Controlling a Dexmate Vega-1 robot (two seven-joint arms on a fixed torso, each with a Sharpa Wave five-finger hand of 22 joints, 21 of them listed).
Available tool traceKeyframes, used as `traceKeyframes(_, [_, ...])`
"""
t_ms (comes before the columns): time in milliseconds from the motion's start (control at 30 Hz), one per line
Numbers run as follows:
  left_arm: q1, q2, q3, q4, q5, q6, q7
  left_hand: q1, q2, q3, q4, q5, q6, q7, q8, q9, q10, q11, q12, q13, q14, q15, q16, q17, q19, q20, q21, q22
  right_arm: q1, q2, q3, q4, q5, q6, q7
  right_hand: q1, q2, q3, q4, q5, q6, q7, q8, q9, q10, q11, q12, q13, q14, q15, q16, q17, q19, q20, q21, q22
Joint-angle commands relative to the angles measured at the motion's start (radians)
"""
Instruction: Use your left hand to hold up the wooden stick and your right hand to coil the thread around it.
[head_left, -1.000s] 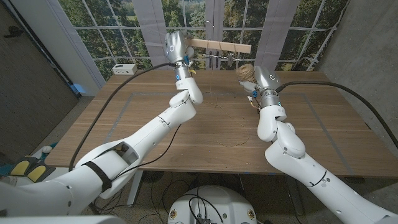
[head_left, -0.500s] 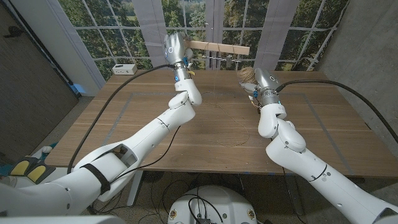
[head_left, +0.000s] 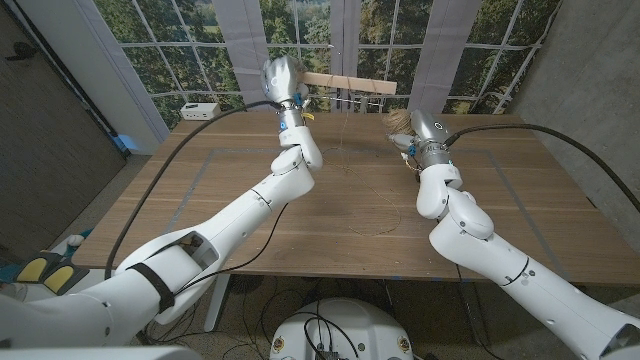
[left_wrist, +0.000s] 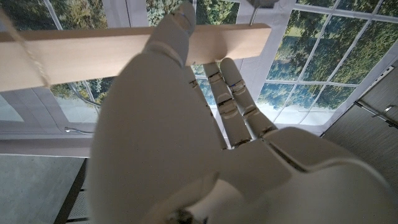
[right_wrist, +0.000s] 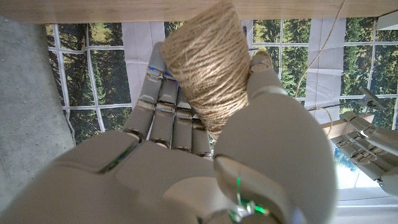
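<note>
Coiling step in hand: stick held up, spool gripped, thread running between them.
Left hand (head_left: 280, 76) grips the wooden stick (head_left: 350, 84) by one end and holds it roughly level, raised over the far side of the surface (head_left: 250, 190); the left wrist view shows fingers (left_wrist: 230, 99) wrapped behind the stick (left_wrist: 93, 59) and thumb across its front. Right hand (head_left: 424, 128) is closed around a spool of jute thread (right_wrist: 208, 68), just off the stick's free end and lower. A thin strand (head_left: 345, 120) seems to hang from the stick; wraps already on it are too small to tell. Next, I judge: carry the spool around the stick, keeping the strand taut, while the left hand holds steady.
</note>
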Motion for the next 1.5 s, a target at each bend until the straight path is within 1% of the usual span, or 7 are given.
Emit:
traceKeyframes(33, [-0.017,0.009,0.014,-0.029,-0.018,0.217,-0.211,0.003,0.009,0.072,0.064,0.005,0.019,0.015,0.004,0.005,0.012,-0.005,0.002,0.004,0.237,-0.222,0.004,0.448,-0.002,-0.003,0.007,0.002,0.098,-0.156,-0.071,-0.057,0.05,-0.015,0.139,-0.006,0.028,0.246,0.005,0.007,0.413,-0.221,0.002,0.002,0.255,-0.137,0.005,0.005,0.291,-0.314,-0.002,0.004,-0.04,-0.037,0.005,0.002])
traceKeyframes(67, [-0.032,0.02,0.034,-0.048,-0.008,0.275,-0.269,0.003,0.009,0.072,0.064,0.005,0.019,0.014,0.004,0.005,0.013,-0.004,0.002,0.005,0.237,-0.222,0.004,0.448,-0.002,-0.003,0.007,0.002,0.106,-0.166,-0.075,-0.059,0.055,-0.014,0.157,-0.007,0.028,0.247,0.006,0.008,0.413,-0.219,0.002,0.002,0.255,-0.138,0.005,0.005,0.291,-0.315,-0.002,0.004,-0.039,-0.036,0.006,0.002])
traceKeyframes(267, [-0.045,0.031,0.052,-0.048,-0.024,0.308,-0.326,0.003,0.009,0.073,0.064,0.005,0.02,0.016,0.004,0.005,0.013,-0.003,0.001,0.005,0.24,-0.222,0.003,0.45,-0.003,0.0,0.007,0.002,0.116,-0.223,-0.056,-0.06,0.123,0.076,0.21,-0.01,0.03,0.247,0.007,0.008,0.411,-0.22,0.001,0.002,0.251,-0.133,0.002,0.005,0.288,-0.314,0.001,0.01,-0.041,-0.037,0.005,0.002])
traceKeyframes(500, [-0.062,0.042,0.076,-0.05,-0.047,0.367,-0.404,0.003,0.01,0.074,0.064,0.006,0.022,0.016,0.004,0.005,0.013,-0.003,0.0,0.005,0.239,-0.222,0.0,0.451,-0.006,0.003,0.008,0.003,0.144,-0.255,-0.07,-0.062,0.136,0.079,0.273,-0.01,0.034,0.248,0.006,0.008,0.401,-0.217,-0.003,0.002,0.24,-0.134,-0.004,0.005,0.272,-0.307,0.003,0.022,-0.048,-0.039,0.004,0.002])
traceKeyframes(667, [-0.096,0.082,0.131,-0.081,-0.065,0.442,-0.545,0.003,0.009,0.074,0.064,0.006,0.021,0.017,0.003,0.005,0.012,-0.001,-0.001,0.005,0.239,-0.221,-0.001,0.452,-0.007,0.004,0.008,0.003,0.185,-0.268,-0.116,-0.067,0.091,0.022,0.332,-0.01,0.036,0.249,0.006,0.008,0.399,-0.217,-0.003,0.002,0.238,-0.134,-0.006,0.006,0.27,-0.309,0.004,0.025,-0.049,-0.04,0.004,0.003])
traceKeyframes(800, [-0.086,0.073,0.125,-0.068,-0.081,0.437,-0.527,0.003,0.009,0.075,0.064,0.006,0.018,0.018,0.002,0.005,0.01,0.0,-0.002,0.006,0.238,-0.222,-0.003,0.452,-0.01,0.006,0.008,0.003,0.214,-0.276,-0.149,-0.067,0.06,-0.008,0.376,-0.01,0.037,0.25,0.005,0.009,0.399,-0.215,-0.003,0.002,0.238,-0.133,-0.006,0.007,0.269,-0.307,0.004,0.025,-0.05,-0.04,0.005,0.003])
traceKeyframes(1500, [-0.189,0.101,0.252,-0.019,-0.17,0.595,-0.729,0.008,0.017,0.079,0.064,0.007,0.004,0.02,-0.004,0.006,0.001,0.005,-0.004,0.01,0.232,-0.222,-0.015,0.454,-0.026,0.016,0.011,0.005,0.409,-0.251,-0.353,-0.006,-0.1,-0.182,0.707,-0.01,0.04,0.233,0.005,0.006,0.384,-0.221,-0.008,0.0,0.213,-0.139,-0.021,0.003,0.233,-0.303,-0.001,0.026,-0.067,-0.042,0.002,0.003])
